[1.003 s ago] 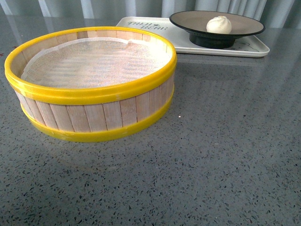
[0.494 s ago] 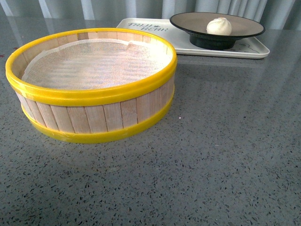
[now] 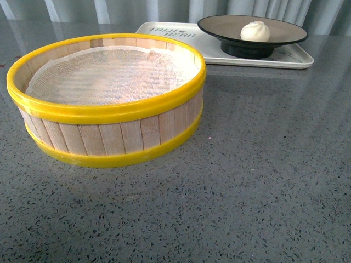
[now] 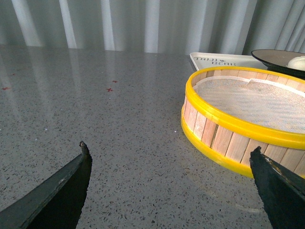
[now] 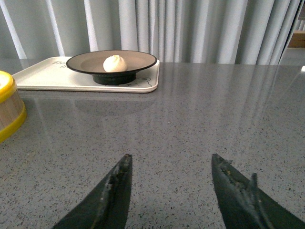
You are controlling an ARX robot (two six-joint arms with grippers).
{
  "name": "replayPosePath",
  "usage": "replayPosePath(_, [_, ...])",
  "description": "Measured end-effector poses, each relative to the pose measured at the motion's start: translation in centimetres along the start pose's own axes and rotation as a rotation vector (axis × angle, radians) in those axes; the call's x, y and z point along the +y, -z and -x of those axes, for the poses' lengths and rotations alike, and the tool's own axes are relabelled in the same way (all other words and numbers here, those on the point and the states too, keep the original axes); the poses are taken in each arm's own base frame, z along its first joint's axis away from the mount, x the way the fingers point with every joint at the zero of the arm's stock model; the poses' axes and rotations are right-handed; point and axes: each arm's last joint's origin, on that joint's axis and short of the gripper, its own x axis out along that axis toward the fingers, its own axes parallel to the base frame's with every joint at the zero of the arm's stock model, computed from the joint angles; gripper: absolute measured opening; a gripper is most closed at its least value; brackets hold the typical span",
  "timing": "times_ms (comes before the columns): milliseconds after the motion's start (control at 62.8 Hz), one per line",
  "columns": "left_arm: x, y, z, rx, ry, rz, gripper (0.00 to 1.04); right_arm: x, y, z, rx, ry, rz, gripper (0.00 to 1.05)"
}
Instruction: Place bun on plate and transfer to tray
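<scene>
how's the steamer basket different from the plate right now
The steamer basket has tall wooden-slat walls with yellow bands; the plate is shallow, black-rimmed, on a dark foot. The basket holds only a white cloth liner; the plate holds the bun. The basket stands directly on the grey table; the plate sits on the cream tray. Both are round and upright.

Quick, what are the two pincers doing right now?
Left pincer: open, holding nothing.
Right pincer: open, holding nothing.
</scene>
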Motion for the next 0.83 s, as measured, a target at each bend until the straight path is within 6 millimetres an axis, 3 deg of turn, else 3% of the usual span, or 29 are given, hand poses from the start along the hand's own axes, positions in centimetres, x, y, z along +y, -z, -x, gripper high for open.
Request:
replayPosePath(223, [0.00, 0.00, 0.00, 0.000, 0.000, 0.000, 0.98, 0.00, 0.00, 0.00, 0.000, 0.000, 0.000, 0.90])
replayPosePath(287, [0.00, 0.00, 0.00, 0.000, 0.000, 0.000, 0.98, 0.00, 0.00, 0.00, 0.000, 0.000, -0.002, 0.98])
replayPosePath(828, [0.00, 0.00, 0.00, 0.000, 0.000, 0.000, 0.98, 0.00, 0.00, 0.00, 0.000, 0.000, -0.001, 0.96])
